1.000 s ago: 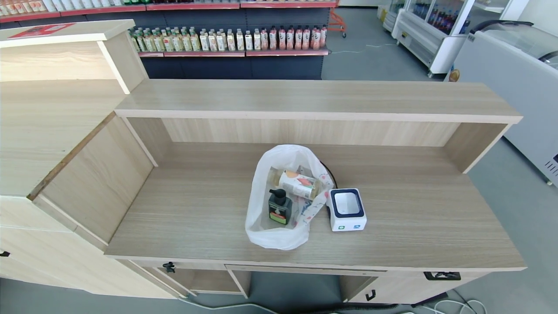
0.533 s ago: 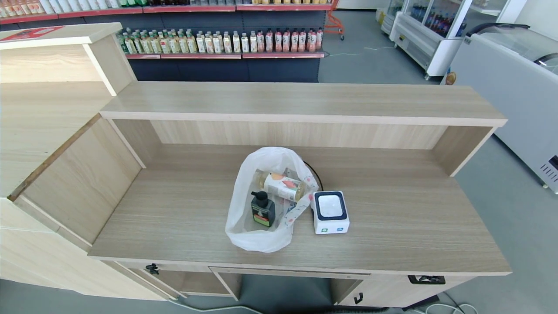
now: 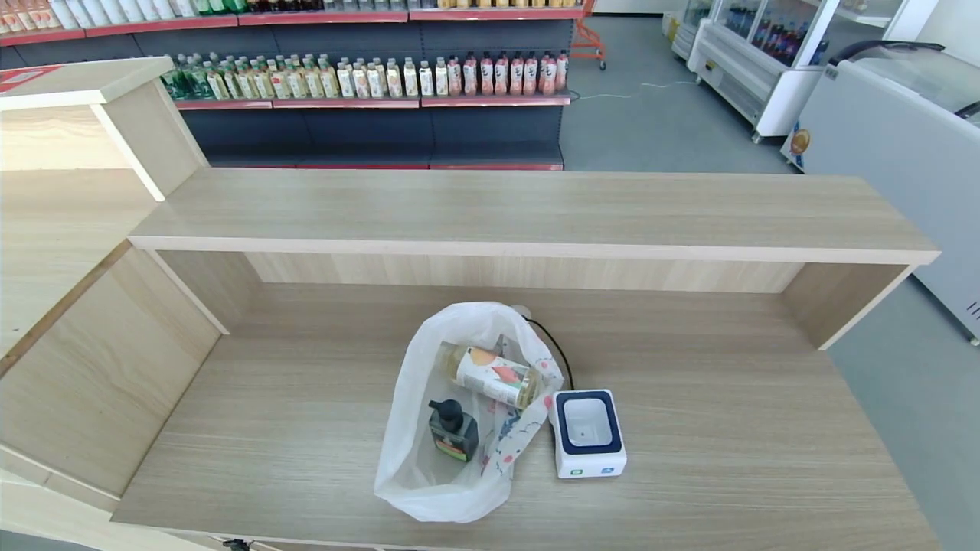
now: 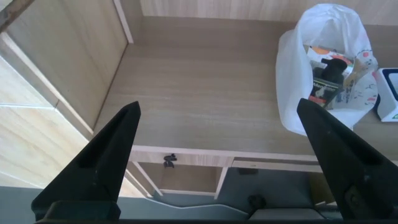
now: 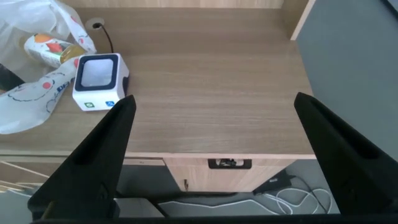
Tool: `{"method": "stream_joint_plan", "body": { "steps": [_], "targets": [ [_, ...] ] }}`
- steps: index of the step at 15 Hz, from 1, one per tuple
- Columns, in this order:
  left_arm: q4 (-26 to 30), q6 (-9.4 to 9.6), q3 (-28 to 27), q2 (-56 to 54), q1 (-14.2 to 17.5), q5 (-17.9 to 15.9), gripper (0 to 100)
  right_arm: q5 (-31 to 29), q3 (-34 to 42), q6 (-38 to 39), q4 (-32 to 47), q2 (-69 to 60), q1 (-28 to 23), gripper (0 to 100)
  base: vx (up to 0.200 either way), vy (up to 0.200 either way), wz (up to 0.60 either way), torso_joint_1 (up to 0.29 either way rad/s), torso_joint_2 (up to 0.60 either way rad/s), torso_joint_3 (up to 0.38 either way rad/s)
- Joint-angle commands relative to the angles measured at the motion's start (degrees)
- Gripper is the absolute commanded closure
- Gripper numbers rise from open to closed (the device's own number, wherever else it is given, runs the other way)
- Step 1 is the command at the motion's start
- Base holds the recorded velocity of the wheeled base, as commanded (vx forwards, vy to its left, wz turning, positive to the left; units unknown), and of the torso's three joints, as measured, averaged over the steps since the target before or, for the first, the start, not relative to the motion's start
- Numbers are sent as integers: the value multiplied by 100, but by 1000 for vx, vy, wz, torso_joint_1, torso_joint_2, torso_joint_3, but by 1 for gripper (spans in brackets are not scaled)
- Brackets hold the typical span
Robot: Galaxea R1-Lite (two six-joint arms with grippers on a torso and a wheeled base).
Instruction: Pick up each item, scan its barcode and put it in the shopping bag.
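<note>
On the counter (image 3: 727, 428), the shopping bag (image 3: 402, 436) beside the scanner (image 3: 587, 432) holds a pump bottle (image 3: 453, 436) and a drink bottle (image 3: 494, 375). The left gripper (image 4: 217, 106) and right gripper (image 5: 214, 98) hang over the near edge, fingers spread wide, holding nothing.

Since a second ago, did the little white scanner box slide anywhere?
No. The scanner sits just as close beside the shopping bag on the counter; only the camera shifted.

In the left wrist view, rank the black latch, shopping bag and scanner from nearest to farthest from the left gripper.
1. The black latch, under the front edge of the counter, is nearest the left gripper.
2. The shopping bag is on the counter, toward the robot's right.
3. The scanner is beyond the bag, farther right.
</note>
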Motion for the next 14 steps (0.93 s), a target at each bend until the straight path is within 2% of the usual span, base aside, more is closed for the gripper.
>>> {"method": "stream_joint_plan", "body": {
  "steps": [1, 14],
  "targets": [
    [4, -4, 1, -2, 6, 1, 0, 1, 0, -12, -3, 21, 4, 100, 0, 0, 0, 0, 0, 0],
    [4, -4, 1, -2, 6, 1, 0, 1, 0, 67, 6, 21, 4, 100, 0, 0, 0, 0, 0, 0]
  ]
}}
